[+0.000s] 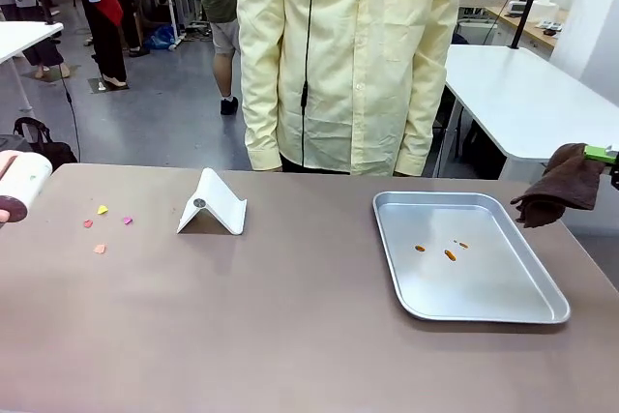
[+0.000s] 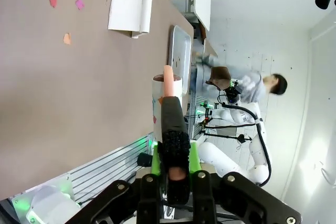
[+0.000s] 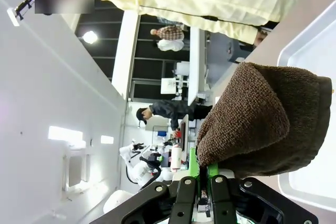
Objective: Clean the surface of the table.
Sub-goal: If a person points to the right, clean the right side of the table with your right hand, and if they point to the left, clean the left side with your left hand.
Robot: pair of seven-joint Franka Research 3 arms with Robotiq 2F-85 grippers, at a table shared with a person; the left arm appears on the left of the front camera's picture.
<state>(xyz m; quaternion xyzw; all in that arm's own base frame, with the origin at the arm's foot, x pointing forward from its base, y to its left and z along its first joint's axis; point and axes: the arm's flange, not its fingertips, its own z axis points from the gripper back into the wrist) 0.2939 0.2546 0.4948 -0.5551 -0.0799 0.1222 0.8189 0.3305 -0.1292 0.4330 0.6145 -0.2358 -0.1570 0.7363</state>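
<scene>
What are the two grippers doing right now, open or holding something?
Left gripper: shut on the lint roller.
Right gripper: shut on the brown cloth.

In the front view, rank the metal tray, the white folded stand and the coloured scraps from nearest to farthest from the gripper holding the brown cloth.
From the right gripper, at the right edge with the brown cloth:
1. Metal tray, right side of the table.
2. White folded stand, left of centre.
3. Coloured scraps, far left.
</scene>
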